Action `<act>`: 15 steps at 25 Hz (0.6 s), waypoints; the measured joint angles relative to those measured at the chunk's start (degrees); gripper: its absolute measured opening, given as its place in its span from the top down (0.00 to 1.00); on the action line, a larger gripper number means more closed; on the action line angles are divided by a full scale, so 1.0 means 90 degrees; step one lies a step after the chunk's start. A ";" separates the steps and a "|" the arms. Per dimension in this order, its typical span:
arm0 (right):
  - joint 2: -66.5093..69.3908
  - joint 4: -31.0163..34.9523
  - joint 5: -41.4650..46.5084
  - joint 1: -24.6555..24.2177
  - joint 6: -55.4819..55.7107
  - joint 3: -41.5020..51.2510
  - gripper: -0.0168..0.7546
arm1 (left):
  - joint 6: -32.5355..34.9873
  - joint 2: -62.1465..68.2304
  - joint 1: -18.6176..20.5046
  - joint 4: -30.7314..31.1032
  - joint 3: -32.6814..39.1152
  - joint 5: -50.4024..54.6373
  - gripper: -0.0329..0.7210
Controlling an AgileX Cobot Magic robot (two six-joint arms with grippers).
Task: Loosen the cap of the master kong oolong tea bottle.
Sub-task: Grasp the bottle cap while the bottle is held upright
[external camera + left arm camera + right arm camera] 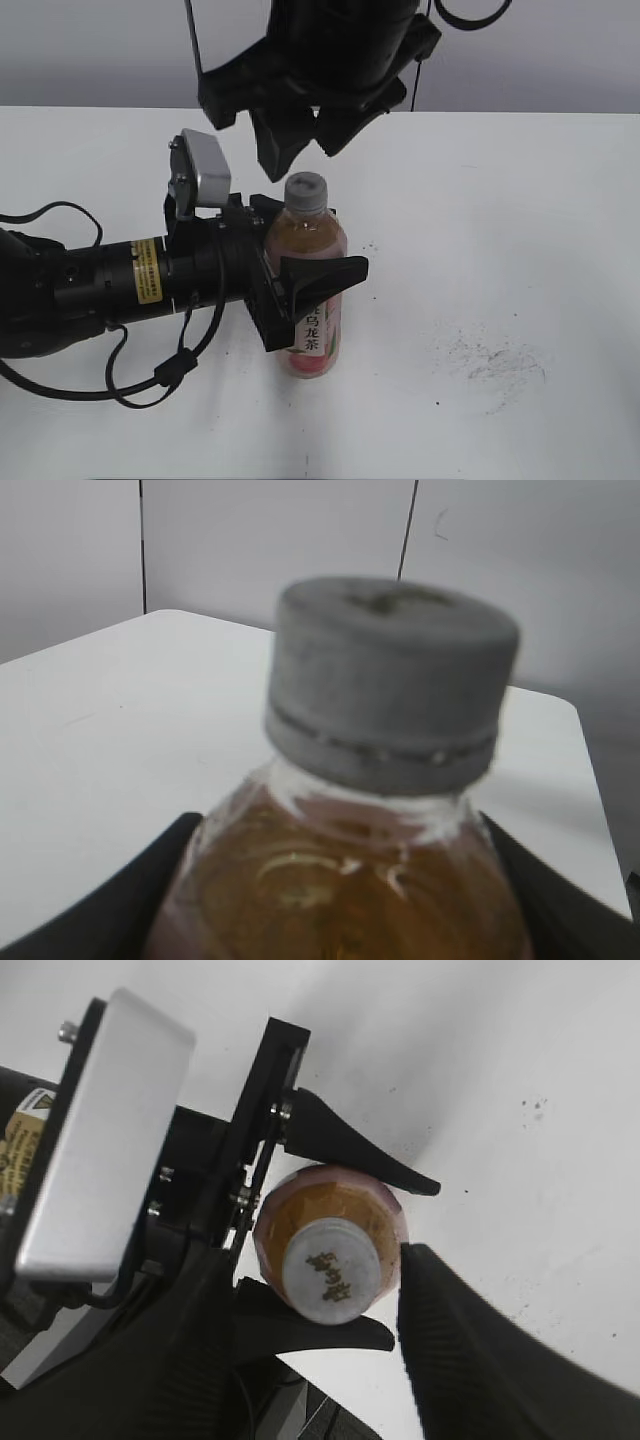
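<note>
The master kong oolong tea bottle (318, 338) stands upright on the white table, with amber tea and a pink label. Its grey-white cap (306, 191) is on the neck. My left gripper (312, 240) comes in from the left and is shut on the bottle's body below the shoulder. In the left wrist view the cap (390, 680) and bottle shoulder (340, 870) fill the frame between the two black fingers. My right gripper (302, 160) hangs just above the cap, open and apart from it. In the right wrist view its fingers (315, 1345) straddle the cap (330, 1270) from above.
The white table (520, 220) carries dark scuff marks (490, 360) to the right of the bottle. The left arm's body and cables (90, 290) lie across the table's left side. A grey wall stands behind the table's far edge.
</note>
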 joint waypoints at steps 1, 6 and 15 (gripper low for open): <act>0.0000 0.0047 -0.0001 -0.0026 0.0000 0.0026 0.46 | 0.0000 0.0000 0.0000 0.0000 0.0000 0.0000 0.36; 0.0022 0.0223 0.0008 -0.0281 -0.0025 0.0123 0.46 | 0.0000 0.0000 0.0000 0.0000 0.0000 0.0000 0.36; 0.0181 0.0731 0.0008 -0.0376 -0.0200 0.0130 0.46 | 0.0000 0.0000 0.0000 0.0000 0.0000 0.0000 0.36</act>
